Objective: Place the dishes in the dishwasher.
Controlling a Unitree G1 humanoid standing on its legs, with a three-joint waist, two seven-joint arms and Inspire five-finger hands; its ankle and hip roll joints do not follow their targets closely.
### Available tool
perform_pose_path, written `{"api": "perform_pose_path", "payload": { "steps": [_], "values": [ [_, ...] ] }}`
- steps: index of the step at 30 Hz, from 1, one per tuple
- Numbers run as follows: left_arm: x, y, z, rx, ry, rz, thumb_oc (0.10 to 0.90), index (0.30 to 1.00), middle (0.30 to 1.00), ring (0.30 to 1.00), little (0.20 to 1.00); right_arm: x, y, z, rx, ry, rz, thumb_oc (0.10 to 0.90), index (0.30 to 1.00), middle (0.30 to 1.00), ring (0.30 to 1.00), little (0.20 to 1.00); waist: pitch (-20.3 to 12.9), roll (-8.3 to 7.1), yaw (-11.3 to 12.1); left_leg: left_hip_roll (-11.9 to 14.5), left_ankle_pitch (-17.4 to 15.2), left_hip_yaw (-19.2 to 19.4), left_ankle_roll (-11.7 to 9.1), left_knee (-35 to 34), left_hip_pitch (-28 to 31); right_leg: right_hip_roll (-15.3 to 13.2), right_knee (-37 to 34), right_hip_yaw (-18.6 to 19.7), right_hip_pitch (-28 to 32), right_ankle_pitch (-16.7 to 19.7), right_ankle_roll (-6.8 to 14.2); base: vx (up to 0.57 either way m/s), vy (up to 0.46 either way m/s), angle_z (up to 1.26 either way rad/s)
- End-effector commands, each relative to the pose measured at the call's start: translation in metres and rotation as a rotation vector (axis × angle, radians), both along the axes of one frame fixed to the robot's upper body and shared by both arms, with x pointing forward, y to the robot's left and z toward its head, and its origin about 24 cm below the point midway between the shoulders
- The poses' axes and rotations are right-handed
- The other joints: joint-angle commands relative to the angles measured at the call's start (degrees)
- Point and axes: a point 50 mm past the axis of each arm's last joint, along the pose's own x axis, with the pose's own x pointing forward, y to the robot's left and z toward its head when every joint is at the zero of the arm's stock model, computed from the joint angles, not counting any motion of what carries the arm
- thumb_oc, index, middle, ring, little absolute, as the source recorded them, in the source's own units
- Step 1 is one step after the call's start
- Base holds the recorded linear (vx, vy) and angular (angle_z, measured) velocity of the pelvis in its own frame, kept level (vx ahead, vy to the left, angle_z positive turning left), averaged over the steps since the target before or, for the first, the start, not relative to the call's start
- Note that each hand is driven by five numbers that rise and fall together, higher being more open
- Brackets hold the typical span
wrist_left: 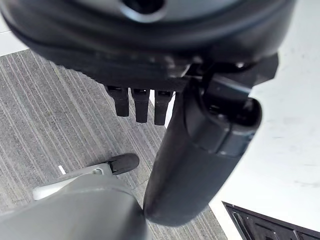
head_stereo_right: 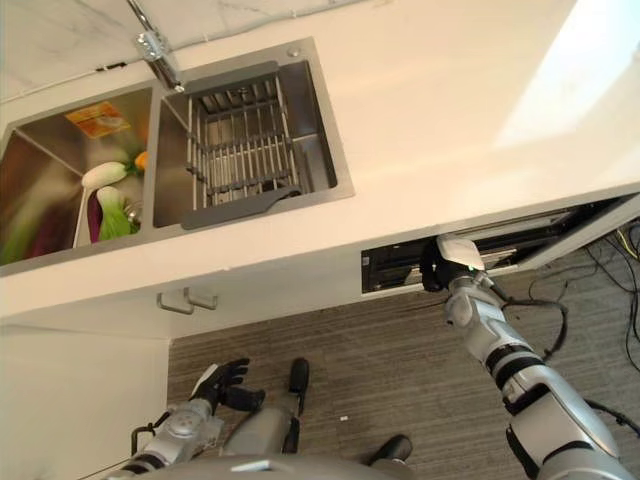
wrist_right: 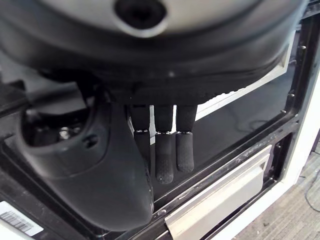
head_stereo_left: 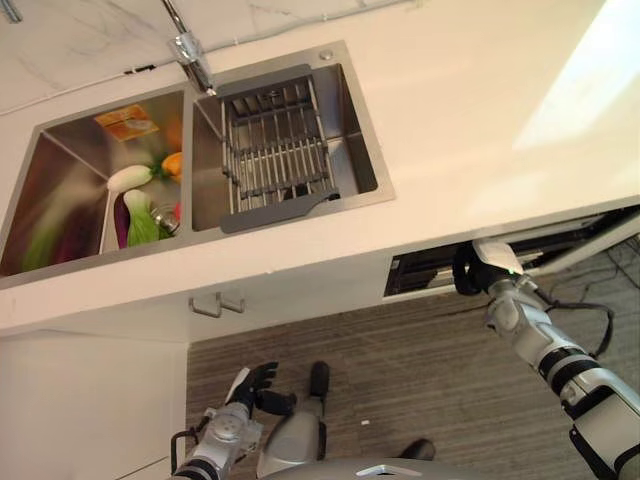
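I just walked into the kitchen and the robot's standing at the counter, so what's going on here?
The robot is working on the dishwasher under the counter. Its right hand reaches into the dark opening at the dishwasher's top edge, fingers curled and holding nothing. Its left hand hangs low over the floor, empty. Vegetables lie in the left basin of the sink; a dish rack sits in the right basin.

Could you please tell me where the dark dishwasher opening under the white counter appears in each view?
Left eye: dark dishwasher opening, right of centre.
Right eye: just right of centre.
Left wrist: lower right corner.
Right wrist: across the background.
Shared landmark: grey striped floor.
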Motion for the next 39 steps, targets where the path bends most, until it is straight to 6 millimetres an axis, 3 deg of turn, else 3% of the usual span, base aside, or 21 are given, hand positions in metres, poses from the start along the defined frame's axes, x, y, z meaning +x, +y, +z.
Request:
{"api": "perform_pose_path", "payload": {
  "steps": [1,2,3,4,5,6,7,9,12,14,15,18,23,24,25,26,27,29,33,35,39],
  "values": [
    [-0.018,0.002,-0.008,0.048,0.081,-0.083,0.800,0.900,0.900,0.900,0.900,0.052,0.102,0.100,0.120,-0.422,0.398,0.480,0.420,0.420,0.420,0.420,0.7,-1.96,4.5,0.1,-5.5,1.6,-0.4,0.6,1.0,-3.7,4.0,5.9,-3.3,-0.5,-0.4,-0.01,0.016,-0.07],
    [-0.013,0.004,-0.006,0.045,0.061,-0.072,0.800,0.900,0.900,0.900,0.900,0.040,0.102,0.068,0.168,-0.322,0.376,0.560,0.540,0.540,0.540,0.540,1.0,-2.39,3.9,0.2,-5.8,1.9,0.0,0.6,1.5,-3.8,4.3,6.1,-3.4,-0.4,-0.3,-0.01,0.016,-0.05],
    [-0.012,0.003,-0.005,0.040,0.057,-0.068,0.800,0.900,0.900,0.900,0.900,0.032,0.101,0.049,0.206,-0.262,0.351,0.638,0.658,0.658,0.658,0.658,1.2,-2.56,3.3,0.1,-6.0,2.0,0.2,0.6,1.7,-3.9,4.5,6.3,-3.5,-0.3,-0.3,0.00,0.000,0.00],
    [-0.014,0.004,-0.006,0.024,0.065,-0.051,0.800,0.900,0.900,0.900,0.900,0.018,0.099,0.021,0.268,-0.169,0.308,0.638,0.658,0.658,0.658,0.658,1.2,-2.93,2.5,0.1,-6.3,2.3,0.5,0.6,2.1,-4.0,4.7,6.8,-3.6,-0.1,-0.2,0.00,0.000,0.00],
    [-0.015,0.004,-0.007,0.025,0.068,-0.051,0.800,0.900,0.900,0.900,0.900,0.017,0.099,0.020,0.271,-0.167,0.308,0.800,0.900,0.900,0.900,0.900,1.1,-3.05,2.6,0.0,-6.3,2.4,0.5,0.6,2.1,-4.0,4.8,6.9,-3.6,-0.1,-0.2,0.00,0.028,0.07],
    [-0.017,0.005,-0.008,0.019,0.080,-0.036,0.800,0.900,0.900,0.900,0.900,0.006,0.098,0.000,0.311,-0.092,0.275,0.800,0.900,0.900,0.900,0.900,1.1,-3.34,2.1,0.0,-6.5,2.6,0.6,0.6,2.4,-4.1,4.8,7.4,-3.8,0.0,-0.1,0.00,0.052,-0.01],
    [-0.030,0.006,-0.015,-0.007,0.139,0.023,0.800,0.900,0.900,0.900,0.900,-0.033,0.092,-0.061,0.408,0.144,0.129,0.800,0.900,0.900,0.900,0.900,0.6,-3.97,0.7,-0.1,-7.2,3.3,1.1,0.6,3.4,-4.2,4.9,8.5,-3.9,0.2,0.0,0.01,0.063,-0.04],
    [-0.040,0.007,-0.020,-0.018,0.197,0.081,0.800,0.900,0.900,0.900,0.900,-0.071,0.082,-0.104,0.456,0.328,-0.017,0.800,0.900,0.900,0.900,0.900,-0.1,-4.62,-0.4,-0.2,-8.0,3.9,1.4,0.6,4.7,-4.2,4.7,9.0,-3.4,0.4,0.2,0.04,0.063,-0.21],
    [-0.049,0.008,-0.025,-0.022,0.256,0.132,0.800,0.900,0.900,0.900,0.900,-0.117,0.070,-0.141,0.524,0.488,-0.231,0.800,0.900,0.900,0.900,0.900,-1.4,-5.62,-1.7,-0.7,-9.2,4.8,2.1,0.8,6.8,-4.5,4.7,9.6,-2.1,0.7,0.6,0.08,0.074,-0.28],
    [-0.051,0.009,-0.027,0.001,0.280,0.136,0.800,0.900,0.900,0.900,0.900,-0.139,0.057,-0.152,0.562,0.528,-0.373,0.800,0.900,0.900,0.900,0.900,-2.3,-6.04,-2.9,-1.0,-9.9,4.9,2.5,0.9,8.1,-4.9,5.3,9.7,-1.3,0.7,0.8,0.07,0.091,-0.26],
    [-0.051,0.009,-0.027,0.002,0.280,0.135,0.800,0.900,0.900,0.900,0.900,-0.139,0.057,-0.152,0.562,0.528,-0.374,0.800,0.900,0.900,0.900,0.900,-2.2,-6.05,-2.9,-1.1,-9.9,4.9,2.5,0.9,8.2,-4.9,5.3,9.7,-1.2,0.7,0.9,0.09,0.122,-0.22],
    [-0.055,0.008,-0.029,0.023,0.318,0.156,0.800,0.900,0.900,0.900,0.900,-0.181,0.028,-0.167,0.667,0.544,-0.713,0.800,0.900,0.900,0.900,0.900,-4.0,-6.38,-5.1,-2.5,-11.7,4.7,3.6,0.9,11.4,-7.0,9.8,9.0,0.6,0.2,1.6,0.10,0.182,-0.05],
    [-0.055,0.008,-0.029,0.028,0.323,0.153,0.800,0.900,0.900,0.900,0.900,-0.186,0.025,-0.168,0.676,0.549,-0.746,0.800,0.900,0.900,0.900,0.900,-4.1,-6.47,-5.6,-3.0,-12.2,4.5,4.0,0.8,12.1,-8.2,13.2,9.1,0.3,-0.2,1.8,0.06,0.099,0.11],
    [-0.046,0.005,-0.027,0.016,0.285,0.119,0.800,0.900,0.900,0.900,0.900,-0.206,0.017,-0.173,0.699,0.564,-0.867,0.800,0.900,0.900,0.900,0.900,-3.2,-5.96,-7.1,-4.3,-13.1,2.3,5.2,0.6,14.7,-12.0,25.1,11.5,-1.7,2.5,2.2,0.13,0.187,0.02],
    [-0.046,0.005,-0.027,0.016,0.285,0.119,0.800,0.900,0.900,0.900,0.900,-0.206,0.017,-0.173,0.699,0.564,-0.867,0.800,0.900,0.900,0.900,0.900,-3.2,-5.96,-7.1,-4.3,-13.1,2.3,5.2,0.6,14.7,-12.0,25.1,11.5,-1.7,2.5,2.2,0.12,0.229,0.33],
    [-0.039,0.007,-0.023,-0.017,0.225,0.127,0.800,0.900,0.900,0.900,0.900,-0.225,0.020,-0.179,0.761,0.579,-0.948,0.800,0.900,0.900,0.900,0.900,-2.2,-5.77,-8.6,-4.4,-12.1,-0.8,5.9,0.6,15.3,-10.7,30.0,18.1,-4.9,2.7,0.4,0.01,-0.012,0.87],
    [-0.052,0.007,-0.027,-0.049,0.276,0.165,0.800,0.900,0.900,0.900,0.900,-0.242,0.025,-0.184,0.789,0.628,-0.995,0.800,0.900,0.900,0.900,0.900,-1.7,-5.36,-10.4,-3.3,-11.8,-2.8,5.3,0.7,15.5,-4.2,27.2,29.8,-8.9,-2.2,-1.6,0.02,-0.061,1.63],
    [-0.056,0.006,-0.028,-0.127,0.295,0.213,0.800,0.900,0.900,0.900,0.900,-0.248,0.028,-0.186,0.802,0.668,-0.987,0.800,0.900,0.900,0.900,0.900,-0.2,-5.20,-11.7,-3.4,-11.5,-5.7,4.8,0.8,15.4,-0.3,21.9,37.5,-11.9,-1.9,-1.0,0.01,-0.144,1.93],
    [-0.054,0.009,-0.028,-0.156,0.294,0.236,0.800,0.900,0.900,0.900,0.900,-0.260,0.031,-0.189,0.784,0.733,-0.984,0.800,0.900,0.900,0.900,0.900,-0.8,-5.70,-11.9,-3.7,-11.4,-7.9,4.2,0.9,14.9,-0.2,16.0,36.5,-8.9,-2.5,-0.6,0.01,-0.095,1.00],
    [-0.055,0.013,-0.026,-0.168,0.254,0.294,0.800,0.900,0.900,0.900,0.900,-0.282,0.027,-0.191,0.747,0.797,-1.032,0.800,0.900,0.900,0.900,0.900,-3.9,-6.30,-10.6,-3.0,-11.4,-7.7,3.0,0.1,13.8,0.1,6.0,31.5,-2.1,-1.4,0.1,0.10,-0.256,1.22],
    [-0.056,0.009,-0.027,-0.175,0.254,0.276,0.800,0.900,0.900,0.900,0.900,-0.283,0.022,-0.190,0.774,0.762,-1.088,0.800,0.900,0.900,0.900,0.900,-4.5,-6.13,-10.1,-2.3,-11.1,-7.2,2.4,0.1,13.8,0.4,3.6,30.0,-0.3,-0.8,0.0,0.05,-0.125,0.90]
  ]
}}
